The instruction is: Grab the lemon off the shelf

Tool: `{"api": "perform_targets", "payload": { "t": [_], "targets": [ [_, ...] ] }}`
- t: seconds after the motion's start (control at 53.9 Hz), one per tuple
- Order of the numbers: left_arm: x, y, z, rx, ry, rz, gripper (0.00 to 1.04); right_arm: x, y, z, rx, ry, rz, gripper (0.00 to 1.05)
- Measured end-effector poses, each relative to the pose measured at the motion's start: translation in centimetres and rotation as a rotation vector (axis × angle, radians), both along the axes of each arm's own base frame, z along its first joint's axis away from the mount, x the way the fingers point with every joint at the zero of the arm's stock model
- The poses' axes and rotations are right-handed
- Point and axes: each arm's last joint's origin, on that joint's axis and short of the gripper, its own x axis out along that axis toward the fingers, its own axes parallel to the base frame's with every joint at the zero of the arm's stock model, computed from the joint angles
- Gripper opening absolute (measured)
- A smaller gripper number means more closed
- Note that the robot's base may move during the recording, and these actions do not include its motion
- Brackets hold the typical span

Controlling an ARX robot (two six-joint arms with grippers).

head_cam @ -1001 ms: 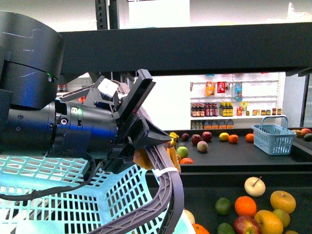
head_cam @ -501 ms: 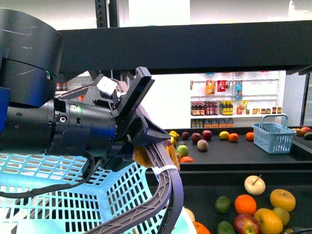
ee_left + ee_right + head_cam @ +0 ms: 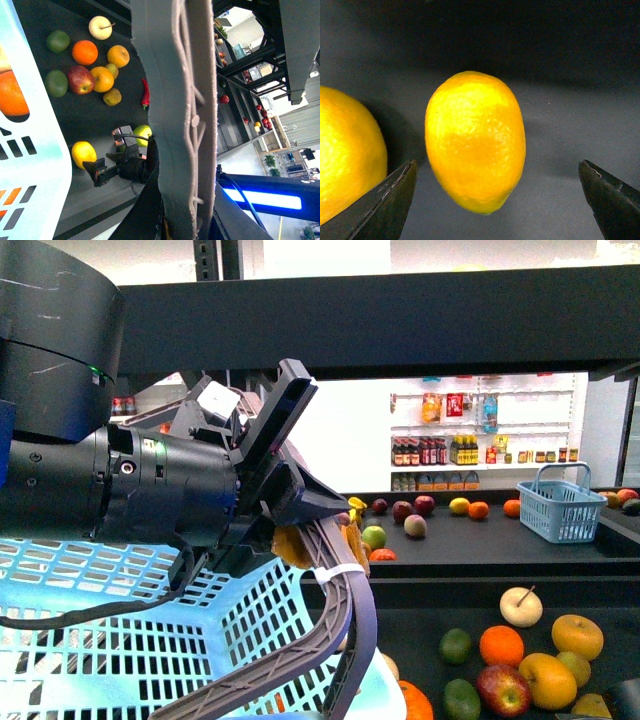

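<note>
Black shelf (image 3: 400, 335) is filling the front view, its flat tray tiers running across w/ loose fruit lying on them. L arm (image 3: 120, 490) is taking up most of the near left side, reaching fwd above a light blue basket (image 3: 120, 640). L jaws are pinching the basket's grey handle (image 3: 345, 610), pressed tight on it. A smaller blue basket (image 3: 560, 512) is sitting on a tier further back, right side, w/ apples and oranges lying near it. On the nearer tier at right, a cluster of fruit is lying: an orange (image 3: 500, 645), a red apple (image 3: 503, 689), limes, some yellow ones. R jaws are standing spread wide in the R wrist view, one tip on either side of the lemon (image 3: 475, 142), neither touching it. Lemon is lying on the dark tray surface of the shelf, just beside another yellow fruit (image 3: 345, 160), w/ a narrow gap showing btwn the two.
</note>
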Motion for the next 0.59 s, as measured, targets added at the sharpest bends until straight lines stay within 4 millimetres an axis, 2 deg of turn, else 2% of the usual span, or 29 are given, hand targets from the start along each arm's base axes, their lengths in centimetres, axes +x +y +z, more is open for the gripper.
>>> {"api": "perform_targets", "payload": {
  "t": [0.501,0.593],
  "targets": [
    [0.0,0.0,0.0,0.000,0.000,-0.001,0.11,1.5,1.6,-1.9,-0.017,-0.017,0.028,0.97],
    [0.0,0.0,0.0,0.000,0.000,0.000,0.11,1.5,1.7,-2.1,-0.017,-0.017,0.029,0.85]
  ]
}}
